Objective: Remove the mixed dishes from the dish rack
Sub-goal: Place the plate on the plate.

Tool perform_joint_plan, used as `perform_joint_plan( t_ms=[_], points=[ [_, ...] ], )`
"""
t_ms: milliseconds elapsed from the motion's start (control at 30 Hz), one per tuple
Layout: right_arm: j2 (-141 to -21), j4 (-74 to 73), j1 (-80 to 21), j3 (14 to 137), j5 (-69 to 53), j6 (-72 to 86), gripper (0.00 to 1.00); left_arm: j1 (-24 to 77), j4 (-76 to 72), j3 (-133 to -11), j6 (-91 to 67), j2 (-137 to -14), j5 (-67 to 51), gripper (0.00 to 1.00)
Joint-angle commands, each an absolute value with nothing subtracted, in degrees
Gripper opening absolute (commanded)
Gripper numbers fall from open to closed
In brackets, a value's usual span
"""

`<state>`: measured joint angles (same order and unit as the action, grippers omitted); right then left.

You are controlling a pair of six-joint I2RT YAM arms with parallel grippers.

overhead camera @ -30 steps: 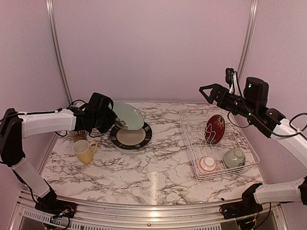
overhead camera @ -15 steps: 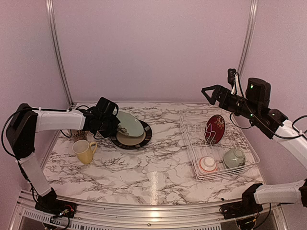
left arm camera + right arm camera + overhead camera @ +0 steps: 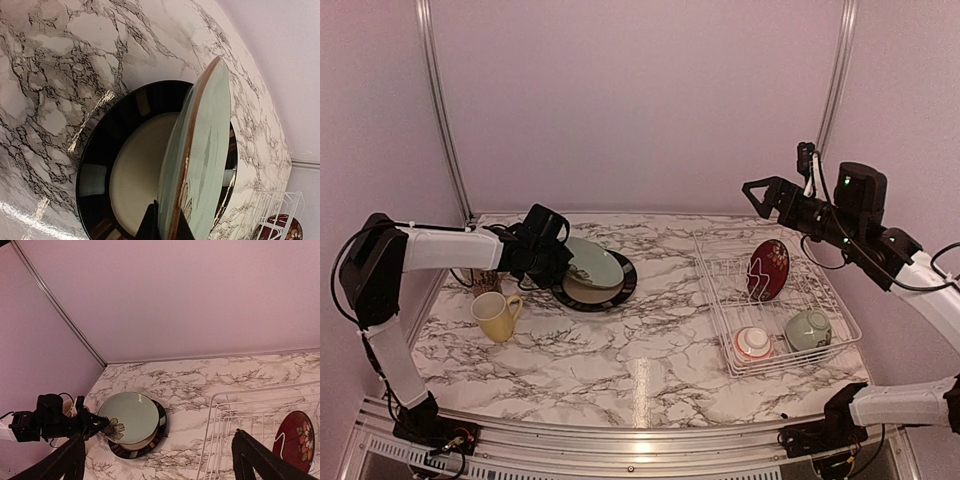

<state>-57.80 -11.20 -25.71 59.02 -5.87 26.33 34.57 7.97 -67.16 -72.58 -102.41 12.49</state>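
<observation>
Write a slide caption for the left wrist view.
Left gripper holds pale green plate tilted over black-rimmed cream plate.

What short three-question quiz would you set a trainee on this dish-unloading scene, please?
1. Which dish do the left jaws grip?
A. yellow mug
B. pale green plate
C. cream printed mug

2. True or false: the pale green plate is tilted over the black-rimmed cream plate.

3. How many dishes sit in the dish rack, and which are they?

Key
1. B
2. True
3. Three: the red patterned plate, the red-rimmed white bowl and the pale green bowl.
</observation>
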Motion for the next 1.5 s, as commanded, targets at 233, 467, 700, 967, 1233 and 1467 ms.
perform_joint_plan(
  t_ms=[233,467,700,967,1233,1467],
  points=[
    [-56.7,-11.5,-25.3,58.8,-5.2,25.9,0.98,34.2,3.9,-66.2,-71.1,-100.8,11.8,0.30],
    [-56.8,-11.4,-25.2,59.1,-4.9,25.8,0.98,33.8,4.6,-65.3,-70.9,-100.8,11.8,0.38],
    [-57.4,-11.6,-25.2,60.5,-4.1,25.2,0.98,33.7,4.9,-65.8,-70.0,-101.1,12.3,0.40],
    [-58.1,-11.7,-25.2,61.6,-3.9,24.8,0.99,33.5,4.8,-65.0,-69.9,-100.9,12.4,0.40],
    [-58.5,-12.5,-25.2,61.9,-2.1,23.5,0.98,33.1,5.7,-65.0,-68.8,-100.6,12.8,0.49],
    [-57.8,-13.4,-25.1,62.1,-1.0,22.6,0.99,33.0,6.5,-65.1,-68.1,-99.9,13.4,0.61]
  ],
)
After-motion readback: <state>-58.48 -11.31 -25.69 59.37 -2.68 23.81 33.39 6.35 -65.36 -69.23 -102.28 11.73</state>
